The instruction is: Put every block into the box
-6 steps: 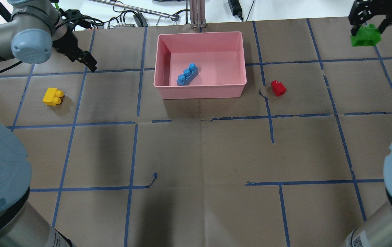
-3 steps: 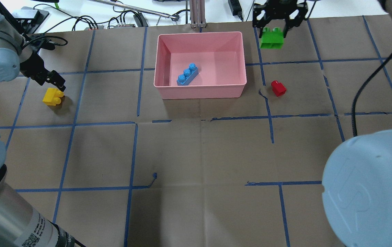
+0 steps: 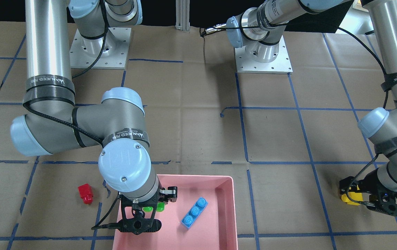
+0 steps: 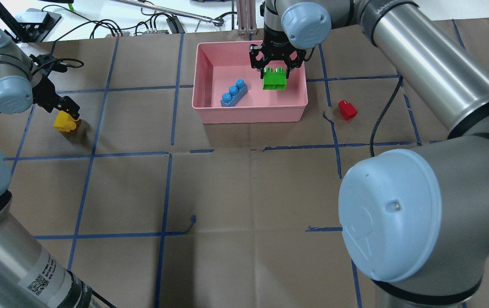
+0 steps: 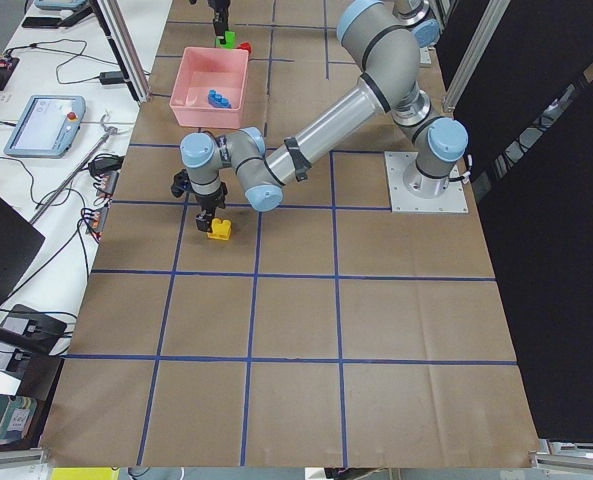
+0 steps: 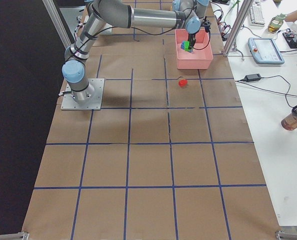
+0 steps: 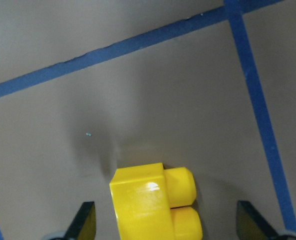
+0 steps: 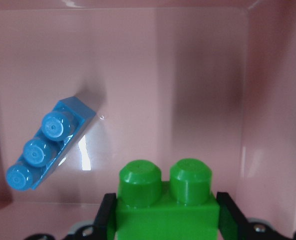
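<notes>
Your right pincer (image 4: 275, 73) has carried the green two-stud brick (image 4: 275, 81) over the pink box (image 4: 248, 112), upper centre, clamped on it, ready to drop it beside the blue brick (image 4: 234, 92). Your left pincer (image 4: 72, 112), spread, straddles the yellow brick (image 4: 65, 124) at left.

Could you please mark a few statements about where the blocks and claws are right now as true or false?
1. The right claw holds the green block over the inside of the box. True.
2. The blue block lies on the table outside the box. False: it lies inside the box.
3. The red block sits on the table, outside the box. True.
4. The left claw is shut on the yellow block. False: its fingers are open and clear of the block, which rests on the table.
</notes>
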